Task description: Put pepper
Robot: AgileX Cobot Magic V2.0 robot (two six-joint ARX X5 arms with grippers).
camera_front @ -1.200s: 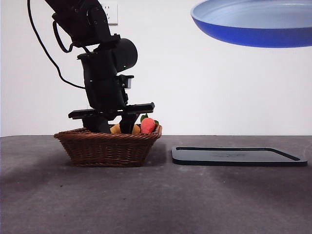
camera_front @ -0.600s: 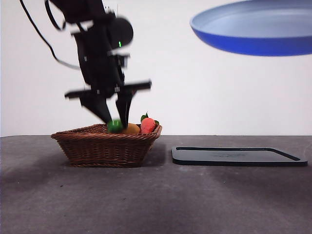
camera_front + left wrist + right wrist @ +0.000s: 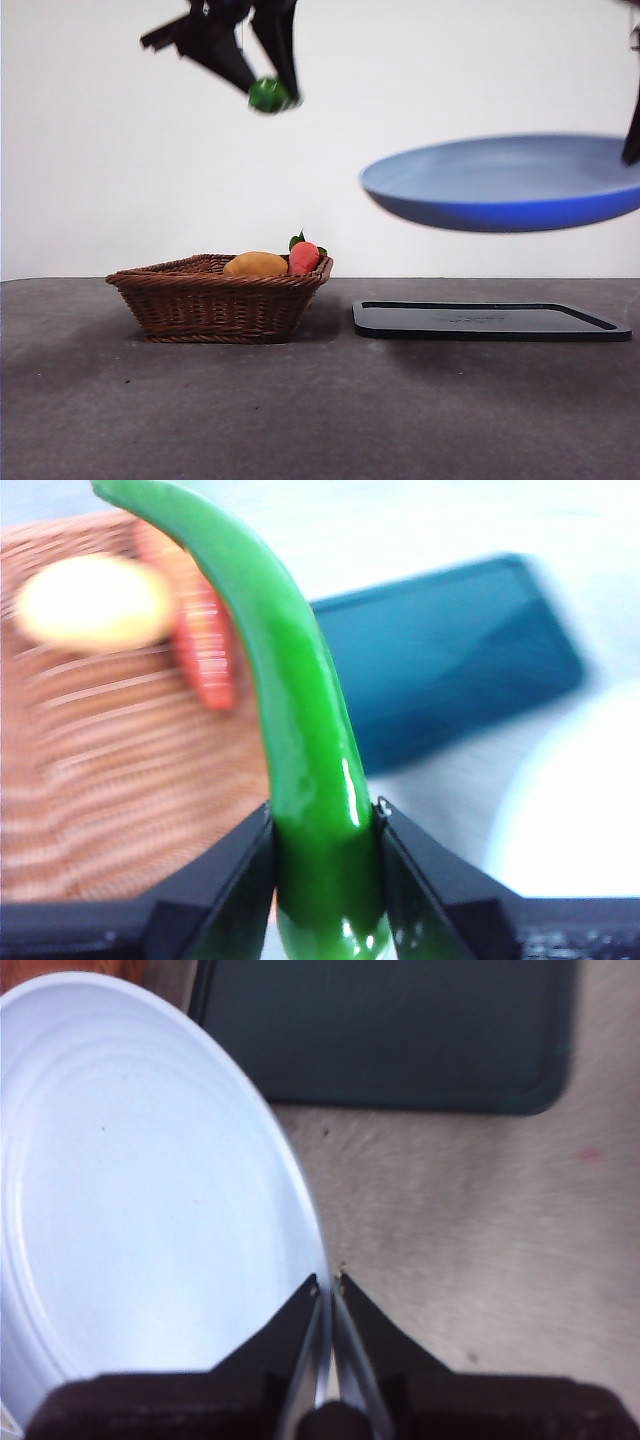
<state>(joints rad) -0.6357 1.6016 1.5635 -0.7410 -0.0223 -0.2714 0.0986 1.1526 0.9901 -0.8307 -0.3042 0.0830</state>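
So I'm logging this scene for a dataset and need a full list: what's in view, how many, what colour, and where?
pepper: one, green, held high in the air above the basket
plate: one, blue, held in the air above the tray
basket: one, brown wicker, on the table
yellow fruit: one, yellow-orange, in the basket
red fruit: one, red-orange with green leaves, in the basket
tray: one, black, flat on the table beside the basket
table: one, dark grey
left hand: black, shut on the pepper
right hand: black, shut on the plate rim

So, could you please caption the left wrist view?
Left hand shut on the pepper, above the basket and tray.
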